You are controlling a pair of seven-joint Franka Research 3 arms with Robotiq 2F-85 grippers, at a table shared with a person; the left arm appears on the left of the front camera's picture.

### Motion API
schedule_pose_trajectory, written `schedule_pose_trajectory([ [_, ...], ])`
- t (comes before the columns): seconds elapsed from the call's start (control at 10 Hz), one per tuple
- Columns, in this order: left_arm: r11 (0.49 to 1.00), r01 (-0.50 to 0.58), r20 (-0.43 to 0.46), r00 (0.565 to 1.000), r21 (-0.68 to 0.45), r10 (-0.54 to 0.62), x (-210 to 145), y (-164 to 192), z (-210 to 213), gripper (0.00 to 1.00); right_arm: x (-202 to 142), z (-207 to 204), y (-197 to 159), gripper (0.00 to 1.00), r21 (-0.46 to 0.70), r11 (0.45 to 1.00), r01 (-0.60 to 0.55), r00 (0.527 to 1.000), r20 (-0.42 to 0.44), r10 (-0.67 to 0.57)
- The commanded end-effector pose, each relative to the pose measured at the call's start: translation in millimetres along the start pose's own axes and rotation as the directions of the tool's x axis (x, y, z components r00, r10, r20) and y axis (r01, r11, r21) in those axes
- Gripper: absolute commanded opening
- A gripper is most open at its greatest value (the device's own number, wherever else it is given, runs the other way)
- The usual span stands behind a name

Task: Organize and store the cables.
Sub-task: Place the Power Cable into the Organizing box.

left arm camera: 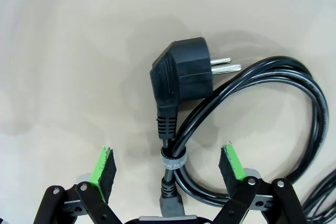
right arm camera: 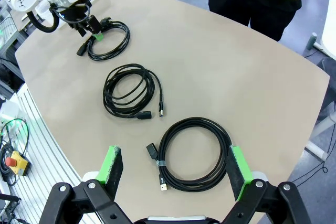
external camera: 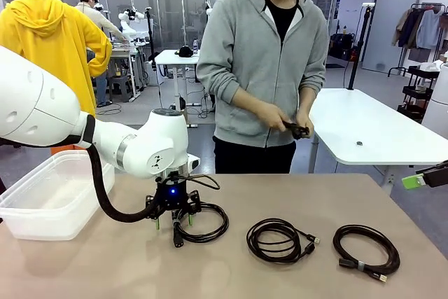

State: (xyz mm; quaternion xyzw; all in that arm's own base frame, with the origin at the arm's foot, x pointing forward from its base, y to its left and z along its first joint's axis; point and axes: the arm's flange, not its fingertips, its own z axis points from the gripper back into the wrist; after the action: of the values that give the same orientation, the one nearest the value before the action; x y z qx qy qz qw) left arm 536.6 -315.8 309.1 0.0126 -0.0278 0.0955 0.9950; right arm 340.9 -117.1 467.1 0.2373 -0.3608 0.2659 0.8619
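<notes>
Left wrist view: the left arm's fingers [left arm camera: 106, 171] straddle the tied neck of the power cable [left arm camera: 215, 100]. The green pads stand apart on either side, with a gap between each pad and the cord, so nothing is gripped. The grey tie [left arm camera: 173, 159] sits about midway between the pads. The bound strands run straight away from the wrist toward the black plug [left arm camera: 181, 74], so their long axis crosses the closing line squarely, while the loop swings off to one side. Front view: this coil is the leftmost of three on the worktop [external camera: 294, 285], nearest the clear bin [external camera: 42, 201] and the left arm. The middle cable [external camera: 276, 241] and the right cable [external camera: 365, 246] lie apart from it. Right wrist view: the right arm's fingers [right arm camera: 111, 166] hang spread wide above the right cable, holding nothing. Judged next move: pinch at the tie, then lift toward the bin
</notes>
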Motion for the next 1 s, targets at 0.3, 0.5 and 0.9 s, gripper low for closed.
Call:
schedule_pose_trajectory([
  [0.3,0.999,-0.031,0.019,0.999,-0.029,0.032,3.3,0.6,-1.5,0.00,-0.2,0.1,-1.4,1.00,0.010,1.000,-0.016,1.000,0.014,0.016],
  [0.5,0.999,-0.032,0.013,0.999,-0.038,0.032,4.6,0.7,-3.2,0.15,-0.2,0.1,-1.4,1.00,0.010,1.000,-0.016,1.000,0.014,0.016],
  [0.9,0.999,-0.017,0.022,1.000,-0.043,0.018,7.0,0.9,1.5,0.00,-0.2,0.1,-1.4,1.00,0.010,1.000,-0.016,1.000,0.014,0.016],
])
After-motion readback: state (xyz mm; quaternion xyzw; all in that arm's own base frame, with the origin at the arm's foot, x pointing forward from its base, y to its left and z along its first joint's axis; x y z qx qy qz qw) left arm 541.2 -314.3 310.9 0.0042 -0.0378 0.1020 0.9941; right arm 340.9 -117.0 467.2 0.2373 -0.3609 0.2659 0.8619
